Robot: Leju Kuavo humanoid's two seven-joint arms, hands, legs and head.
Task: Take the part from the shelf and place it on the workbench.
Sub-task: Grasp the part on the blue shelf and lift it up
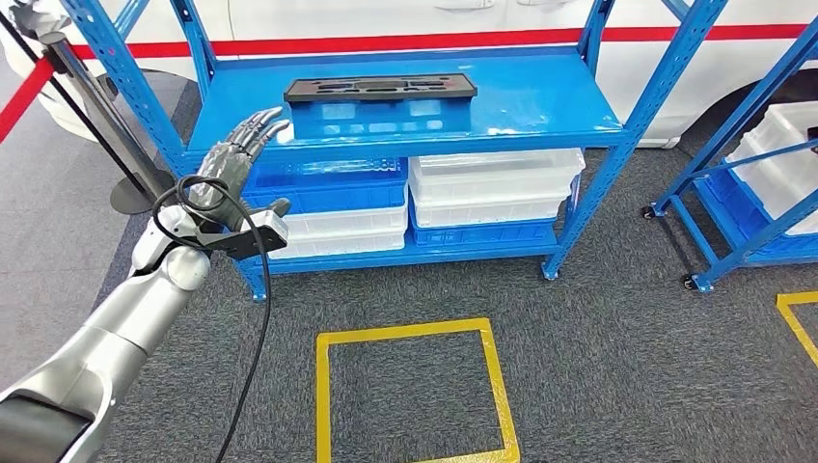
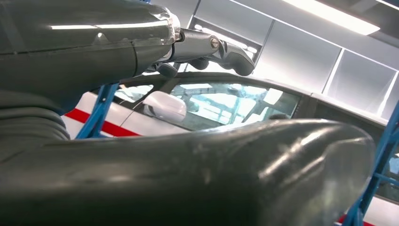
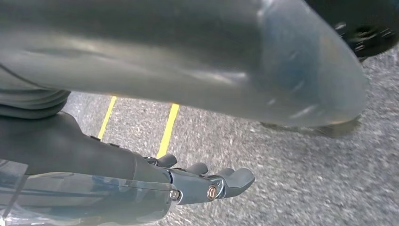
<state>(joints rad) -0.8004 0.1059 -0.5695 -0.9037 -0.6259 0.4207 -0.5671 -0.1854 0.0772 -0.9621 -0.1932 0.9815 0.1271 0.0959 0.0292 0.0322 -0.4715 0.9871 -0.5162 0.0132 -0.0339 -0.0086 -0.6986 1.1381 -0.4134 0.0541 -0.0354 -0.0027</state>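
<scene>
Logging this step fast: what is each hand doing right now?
Left hand: open, fingers stretched toward the blue shelf, holding nothing, short of the black part.
Right hand: empty above the carpet; open.

The left hand (image 2: 188, 141) comes in close and blurred, its thick grey thumb spread wide and its darker fingers (image 2: 221, 52) extended, holding nothing. Beyond them stand a white car (image 2: 226, 106) with a red stripe, its side mirror (image 2: 164, 106), and blue shelf posts (image 2: 99, 110).
</scene>
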